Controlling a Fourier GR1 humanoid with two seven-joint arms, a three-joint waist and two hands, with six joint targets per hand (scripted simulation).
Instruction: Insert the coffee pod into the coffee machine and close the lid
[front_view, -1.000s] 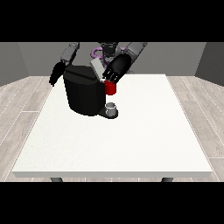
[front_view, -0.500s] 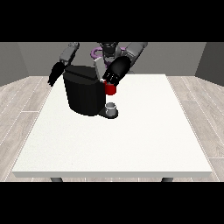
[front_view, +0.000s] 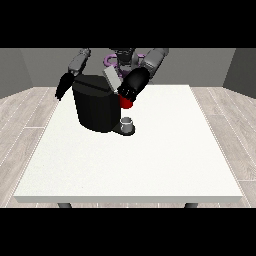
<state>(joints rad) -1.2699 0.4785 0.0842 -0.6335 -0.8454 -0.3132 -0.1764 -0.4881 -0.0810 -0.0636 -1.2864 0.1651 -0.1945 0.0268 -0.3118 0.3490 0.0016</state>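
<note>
At the upper centre of the frame, my robot hand at the view's right (front_view: 131, 88) now sits against the top right edge of the coffee machine (front_view: 97, 107), a touch lower than it was half a second ago. The grey lid (front_view: 112, 78) stands tilted up beside it, not yet shut. A red thing at the machine (front_view: 127, 103) shows just under that robot hand. I read this as the inserting step near its end, with the closing of the lid to come.

I cannot make out the pod itself anywhere; a grey thing (front_view: 127, 123) stands on the machine's base at the front, and I cannot tell it for the pod.

That arm reaches down and left from the shoulder, forearm angled toward the machine. Whether its fingers are apart or together I cannot tell.

Over at the upper left, the other robot hand (front_view: 63, 87) hangs beside the machine, apart from it, fingers pointing down and looking relaxed, holding nothing. It has hardly shifted.

Everything stands on the white table (front_view: 150, 165).
</note>
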